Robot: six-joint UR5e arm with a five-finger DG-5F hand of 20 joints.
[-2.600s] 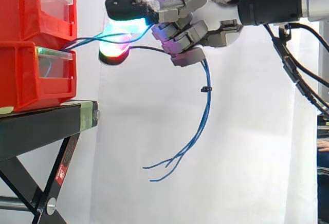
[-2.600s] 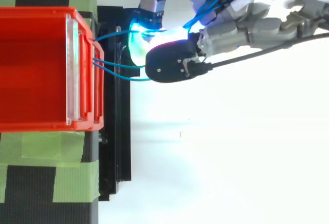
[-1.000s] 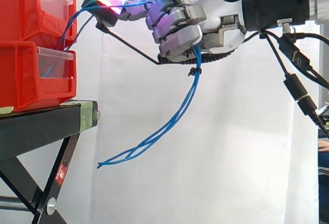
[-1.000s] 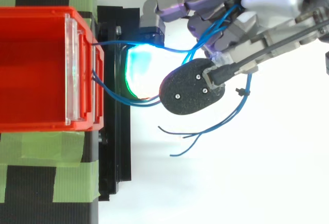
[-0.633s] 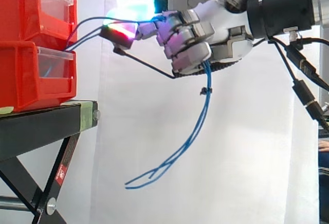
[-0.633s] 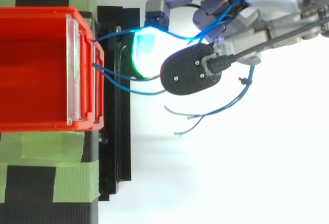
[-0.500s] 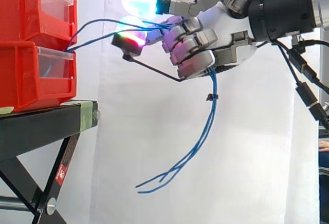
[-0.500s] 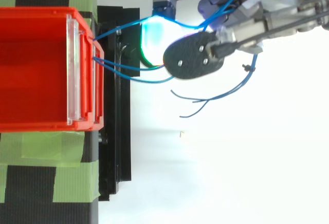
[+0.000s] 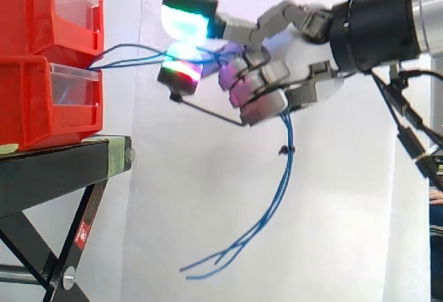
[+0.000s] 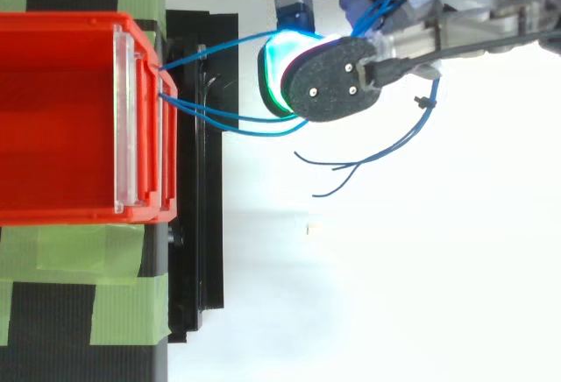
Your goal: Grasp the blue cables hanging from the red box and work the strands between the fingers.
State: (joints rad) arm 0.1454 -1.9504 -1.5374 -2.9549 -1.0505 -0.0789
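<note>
Blue cables (image 9: 283, 170) off the red box (image 9: 28, 108) rim, pinched between curled fingers (image 9: 259, 108) (open air beneath the loose ends).

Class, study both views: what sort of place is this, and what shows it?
Likely a robotics lab test rig: a robot hand grips blue cables running from stacked red bins on a black stand, before a plain white curtain.
</note>
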